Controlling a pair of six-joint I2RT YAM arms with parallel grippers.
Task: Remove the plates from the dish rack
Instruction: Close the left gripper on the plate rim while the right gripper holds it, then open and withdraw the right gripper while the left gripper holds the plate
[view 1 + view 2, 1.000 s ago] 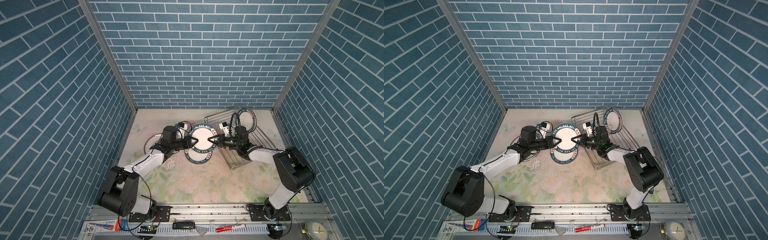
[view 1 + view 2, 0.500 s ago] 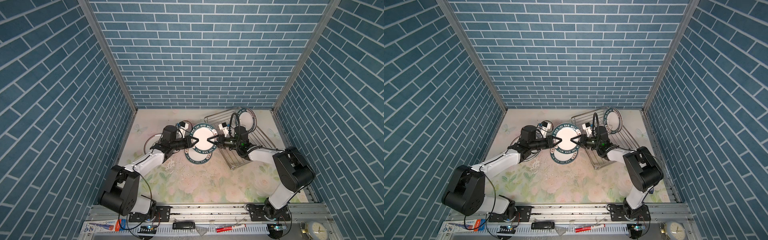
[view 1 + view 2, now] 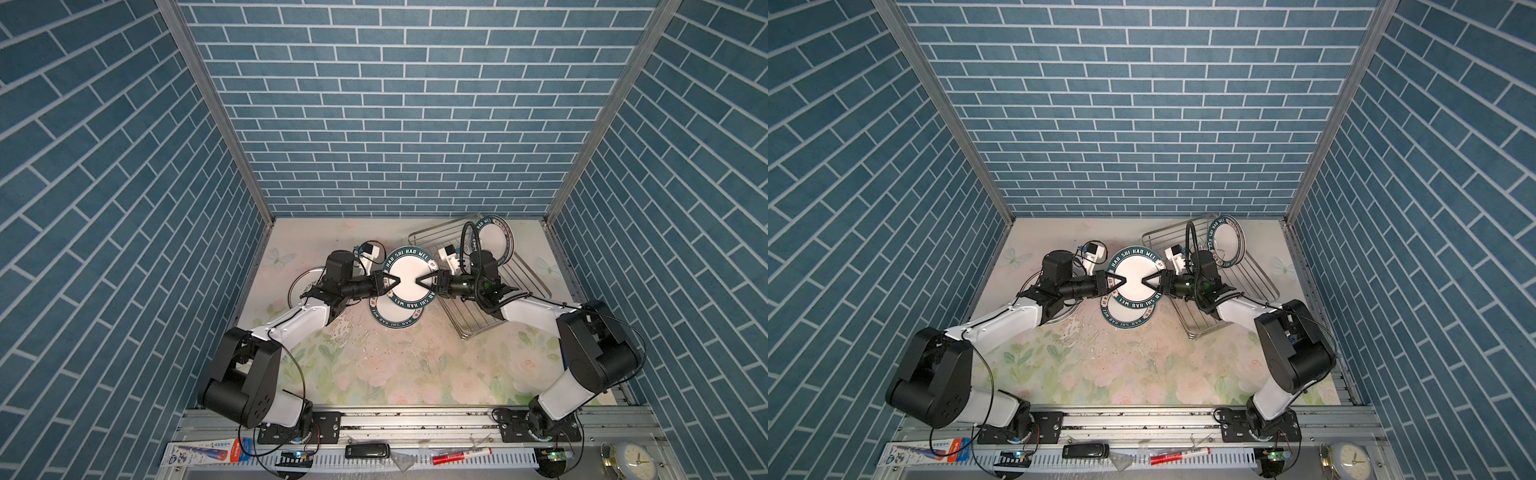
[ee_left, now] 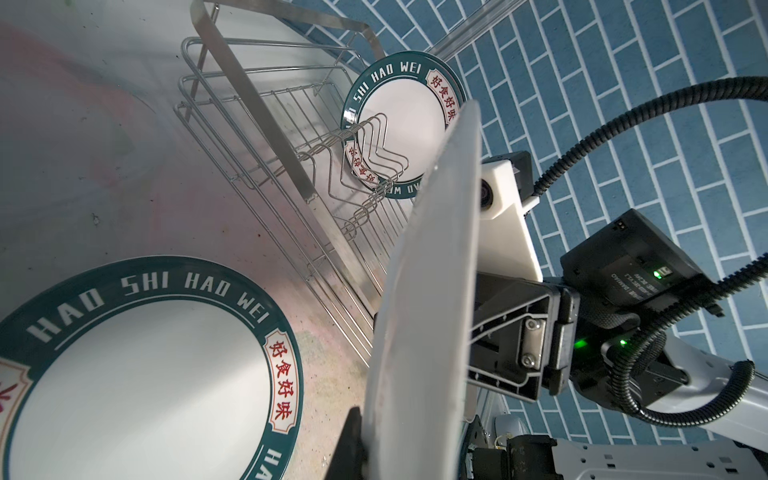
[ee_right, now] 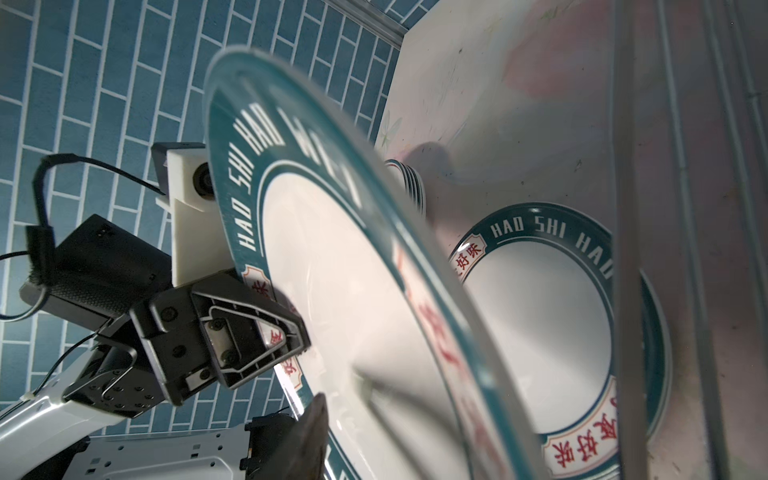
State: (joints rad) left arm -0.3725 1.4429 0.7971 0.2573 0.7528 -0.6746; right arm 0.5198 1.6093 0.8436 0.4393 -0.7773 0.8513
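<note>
A white plate (image 3: 409,278) (image 3: 1136,278) with a dark green lettered rim hangs tilted above the table between both grippers. My left gripper (image 3: 395,283) (image 3: 1120,283) is shut on its left rim; one finger (image 4: 353,444) shows against the plate's underside (image 4: 428,291). My right gripper (image 3: 420,281) (image 3: 1147,281) reaches over the right rim with its jaws apart; its finger (image 5: 311,440) stands off the plate's face (image 5: 353,311). A like plate (image 3: 395,320) (image 4: 145,374) lies flat below. The wire dish rack (image 3: 519,274) (image 4: 266,104) holds one upright plate (image 3: 494,243) (image 4: 403,104).
A stack of plates (image 3: 299,282) (image 5: 409,183) lies under my left arm. Blue brick walls close in three sides. On the front rail lie a toothpaste box (image 3: 203,449), a black device (image 3: 368,451), a red marker (image 3: 461,449) and a clock (image 3: 633,461).
My left gripper has shut on the plate's left rim. My right gripper's jaws have come apart at the right rim. The plate has shifted slightly to the right.
</note>
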